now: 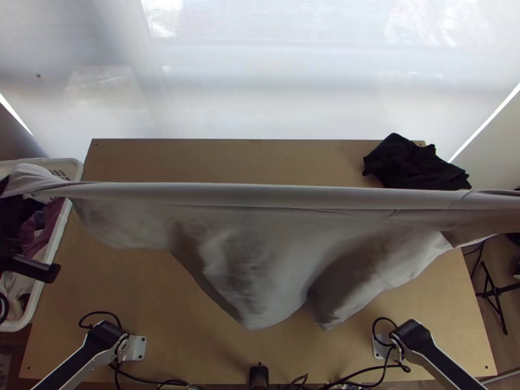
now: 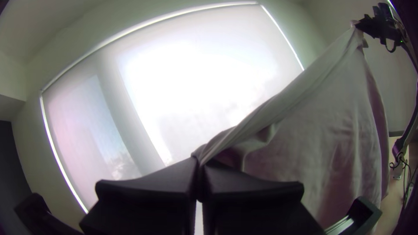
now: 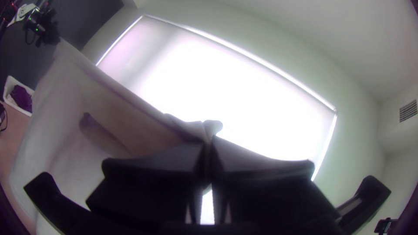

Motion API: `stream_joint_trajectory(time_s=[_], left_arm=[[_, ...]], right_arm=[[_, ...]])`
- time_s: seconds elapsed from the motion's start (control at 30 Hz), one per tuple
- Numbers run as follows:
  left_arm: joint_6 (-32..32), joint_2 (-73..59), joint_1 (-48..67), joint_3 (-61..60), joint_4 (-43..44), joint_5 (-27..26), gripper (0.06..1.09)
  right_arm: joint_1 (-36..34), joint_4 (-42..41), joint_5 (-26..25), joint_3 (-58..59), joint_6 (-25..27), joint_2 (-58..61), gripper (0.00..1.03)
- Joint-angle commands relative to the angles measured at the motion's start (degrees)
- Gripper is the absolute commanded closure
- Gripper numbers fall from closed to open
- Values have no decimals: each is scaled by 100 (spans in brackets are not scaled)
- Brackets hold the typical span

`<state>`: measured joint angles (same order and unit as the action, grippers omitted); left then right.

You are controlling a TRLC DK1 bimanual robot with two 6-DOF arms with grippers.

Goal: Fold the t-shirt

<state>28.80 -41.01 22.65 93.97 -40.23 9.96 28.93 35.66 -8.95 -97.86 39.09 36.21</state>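
Wooden table (image 1: 117, 286), bunched black cloth (image 1: 413, 166) on it

High over the near edge of a tan wooden table (image 1: 195, 364), the top view looks steeply down. Close behind the flat black left claw (image 1: 32, 266), the left wrist view faces the white window blind (image 2: 196, 78) beyond it. The right wrist view does likewise behind the flat black right claw (image 3: 208, 146). All three share the blind and grey fabric t-shirt (image 1: 260, 260).
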Motion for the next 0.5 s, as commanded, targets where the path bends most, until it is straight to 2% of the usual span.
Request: stream_joint_trajectory(time_s=[0.0, 0.3, 0.47], left_arm=[[-384, 173, 2, -986, 85, -55, 105], [-682, 32, 134, -2559, 1087, -117, 105], [-964, -328, 222, -3052, 1676, -117, 105]], right_arm=[[-151, 20, 7, 637, -279, -79, 100], [-98, -736, -1, 1859, -481, 238, 100], [-89, -1193, -1, 2404, -701, 677, 100]])
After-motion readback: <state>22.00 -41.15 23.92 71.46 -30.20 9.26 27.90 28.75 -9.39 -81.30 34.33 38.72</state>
